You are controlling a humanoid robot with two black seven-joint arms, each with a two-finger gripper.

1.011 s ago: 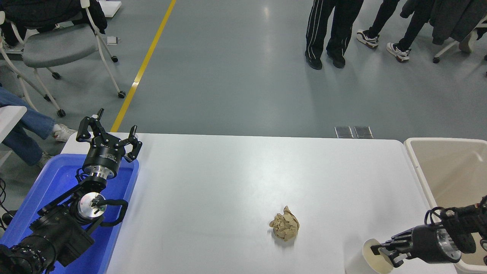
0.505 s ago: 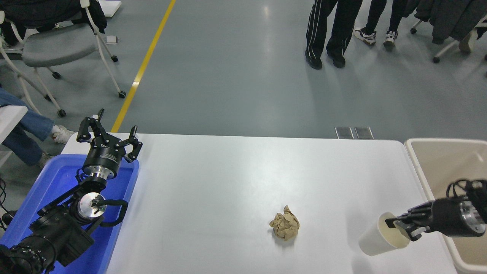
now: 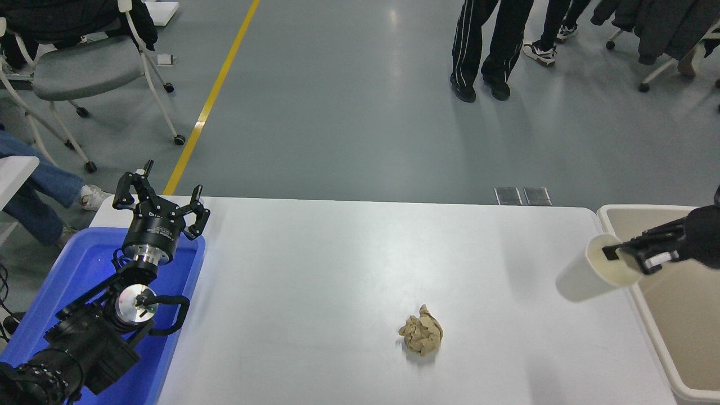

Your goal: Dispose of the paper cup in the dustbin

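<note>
The white paper cup (image 3: 590,275) hangs tilted in the air over the table's right edge, its cream mouth facing right toward the dustbin. My right gripper (image 3: 633,252) comes in from the right edge and is shut on the cup's rim, one finger inside the mouth. The beige dustbin (image 3: 675,315) with its white rim stands just right of the table, below and beside the gripper. My left gripper (image 3: 159,199) is parked open at the lower left, above the blue tray.
A crumpled tan paper ball (image 3: 421,334) lies on the white table (image 3: 337,270), right of centre near the front. A blue plastic tray (image 3: 174,315) sits under the left arm. People's legs and wheeled chairs stand on the grey floor beyond the table.
My right gripper has lifted the cup from the table's front right corner and carried it up and away, toward the dustbin's near rim. The left arm has not moved.
</note>
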